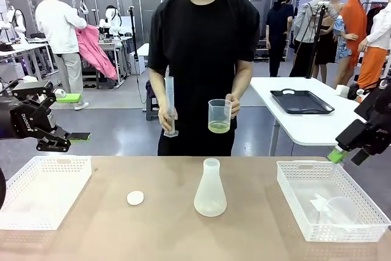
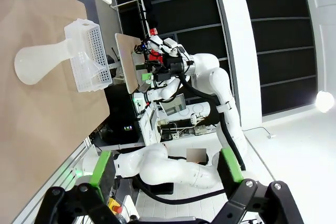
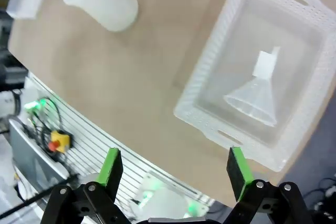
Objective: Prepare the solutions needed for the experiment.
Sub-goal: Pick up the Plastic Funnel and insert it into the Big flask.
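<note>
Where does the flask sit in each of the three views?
Front view: flask upright at table centre, with the right-hand basket to its right.
Left wrist view: flask at upper left, sideways in the picture, beside the basket.
Right wrist view: flask at top left, basket at right.
Shared landmark: that basket, holding a funnel.

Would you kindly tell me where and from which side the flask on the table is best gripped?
Probably by the narrow neck of the flask, just under the lip, coming in level from the robot's side. It stands upright, and its cone body looks too wide and sloped to pinch; the lip would stop slipping.
</note>
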Robot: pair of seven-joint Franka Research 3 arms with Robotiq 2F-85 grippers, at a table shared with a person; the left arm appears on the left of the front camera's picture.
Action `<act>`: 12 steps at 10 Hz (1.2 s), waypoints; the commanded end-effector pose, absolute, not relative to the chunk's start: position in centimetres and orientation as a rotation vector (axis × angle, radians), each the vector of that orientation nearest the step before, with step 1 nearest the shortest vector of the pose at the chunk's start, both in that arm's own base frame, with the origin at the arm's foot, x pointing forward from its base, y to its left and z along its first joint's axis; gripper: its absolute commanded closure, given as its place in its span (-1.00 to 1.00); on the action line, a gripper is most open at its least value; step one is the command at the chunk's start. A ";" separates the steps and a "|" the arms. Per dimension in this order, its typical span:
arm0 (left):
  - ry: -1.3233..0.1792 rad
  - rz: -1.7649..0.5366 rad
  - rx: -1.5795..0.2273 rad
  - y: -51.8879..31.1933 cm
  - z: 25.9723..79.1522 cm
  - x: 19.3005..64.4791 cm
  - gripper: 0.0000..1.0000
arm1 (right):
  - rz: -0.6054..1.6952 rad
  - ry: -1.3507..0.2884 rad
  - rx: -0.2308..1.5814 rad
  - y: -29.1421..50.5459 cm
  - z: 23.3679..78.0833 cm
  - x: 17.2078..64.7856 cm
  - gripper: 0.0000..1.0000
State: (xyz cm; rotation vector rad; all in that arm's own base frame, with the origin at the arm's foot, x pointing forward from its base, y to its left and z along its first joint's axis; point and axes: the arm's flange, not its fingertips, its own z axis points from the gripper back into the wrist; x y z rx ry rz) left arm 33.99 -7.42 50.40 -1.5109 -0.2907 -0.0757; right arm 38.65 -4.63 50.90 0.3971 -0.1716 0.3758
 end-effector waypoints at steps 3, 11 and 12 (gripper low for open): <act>-0.294 -0.074 -1.535 -7.7 50.8 33.9 -1.00 | 0.376 -0.172 0.397 -4.6 50.9 38.7 -1.00; -0.294 -0.074 -1.535 -7.7 50.8 33.9 -1.00 | 0.945 -0.209 0.088 -6.6 49.7 42.4 -1.00; -0.294 -0.074 -1.535 -7.7 50.8 33.9 -1.00 | 1.050 -0.207 0.025 -6.7 49.0 43.2 -1.00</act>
